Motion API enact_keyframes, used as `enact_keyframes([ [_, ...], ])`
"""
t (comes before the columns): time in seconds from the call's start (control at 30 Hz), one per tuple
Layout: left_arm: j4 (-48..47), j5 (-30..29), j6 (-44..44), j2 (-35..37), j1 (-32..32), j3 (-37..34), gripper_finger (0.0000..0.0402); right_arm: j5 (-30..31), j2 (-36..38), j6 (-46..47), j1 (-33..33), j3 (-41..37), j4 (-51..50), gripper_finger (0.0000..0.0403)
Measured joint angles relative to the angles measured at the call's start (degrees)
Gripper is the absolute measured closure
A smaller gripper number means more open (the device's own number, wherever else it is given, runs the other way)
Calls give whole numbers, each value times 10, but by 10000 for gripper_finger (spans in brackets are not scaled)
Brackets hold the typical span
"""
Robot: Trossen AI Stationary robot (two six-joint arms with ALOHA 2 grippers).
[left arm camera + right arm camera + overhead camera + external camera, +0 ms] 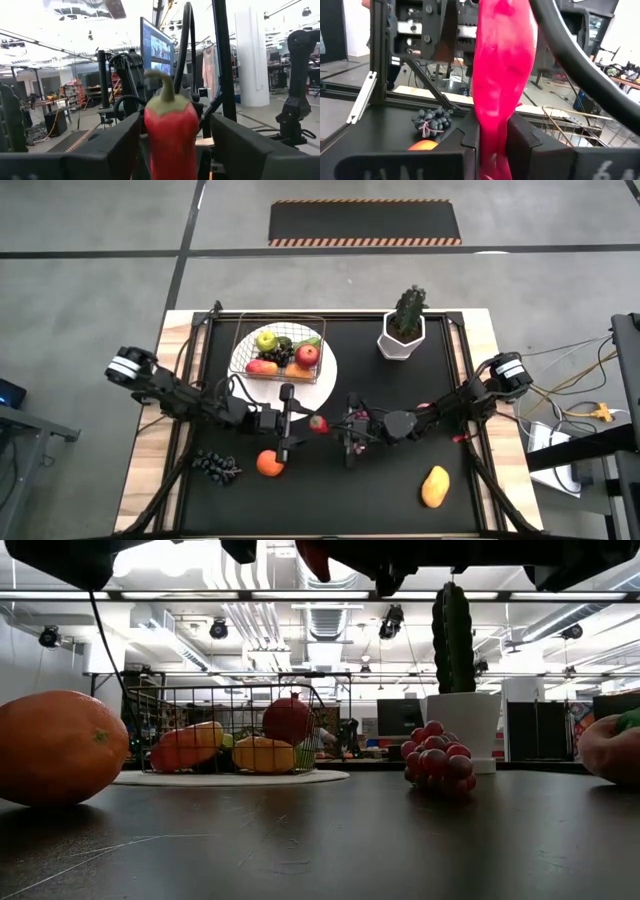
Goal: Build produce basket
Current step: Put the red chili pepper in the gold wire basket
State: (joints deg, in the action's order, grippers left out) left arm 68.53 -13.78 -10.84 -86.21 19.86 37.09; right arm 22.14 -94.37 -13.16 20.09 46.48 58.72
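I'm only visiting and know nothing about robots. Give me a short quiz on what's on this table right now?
1. What is the right claw clamped on?
A) a banana
B) the red chili
C) a lemon
2. True or false: the basket is empty.
3. What does the basket stand on?

Key
1. B: the chili sits pinched between that claw's fingers.
2. False: there are several fruits in it.
3. A round white plate.
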Motion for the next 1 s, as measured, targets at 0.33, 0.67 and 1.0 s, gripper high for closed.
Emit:
enact_keyframes([
  [0.33, -2, 0, 0, -3, -2, 5, 308, 4, 0, 14, 0, -1, -16, 291],
  [0.67, -5, -19, -1, 0, -14, 4, 307, 6, 11, 31, 0, -2, -25, 169],
  [1.0, -111, -136, -8, 44, -38, -1, 304, 105, 66, 78, 0, -2, -142, 101],
])
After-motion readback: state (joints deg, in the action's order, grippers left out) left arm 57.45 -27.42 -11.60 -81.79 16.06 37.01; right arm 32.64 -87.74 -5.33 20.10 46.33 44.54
